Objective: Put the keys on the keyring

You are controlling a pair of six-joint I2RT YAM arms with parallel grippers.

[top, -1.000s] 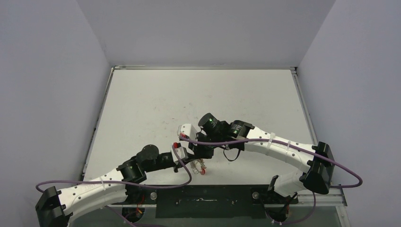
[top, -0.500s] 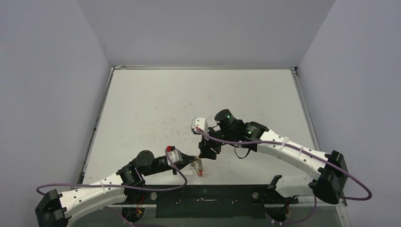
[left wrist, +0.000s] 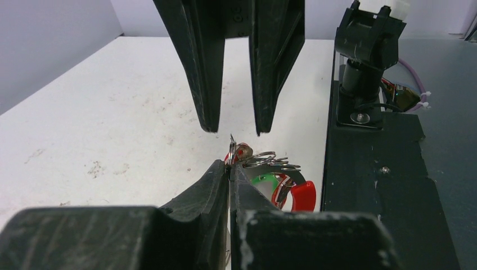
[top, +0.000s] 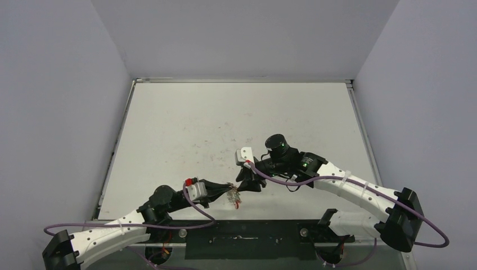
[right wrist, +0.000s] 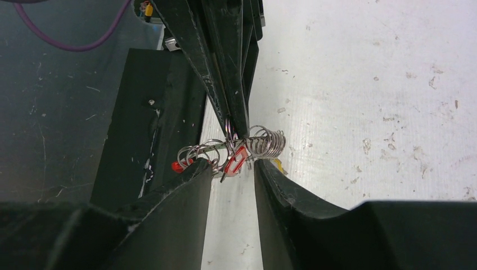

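We see the white surface (top: 225,112) walled on three sides, with a black base plate (top: 242,233) along its near edge. From that edge the left arm (top: 112,230) and the right arm (top: 349,188) reach in, meeting close to the middle of the near edge. The left pincer (left wrist: 229,169) is clenched, its fingertips pressed together on the wire of the keyring (left wrist: 264,160), which it holds well above the surface beside the base plate. The right pincer (right wrist: 233,169) is released, its jaws standing apart on either side of the left fingertips and the wire loops; from the left wrist its two fingers (left wrist: 205,84) hang just above the clenched tips, and we cannot tell whether they touch the wire. The keyring shows as a bunch of thin silvery loops. Among these loops hang the keys, tiny, with a green tag and red tags, gathered near the left fingertips.
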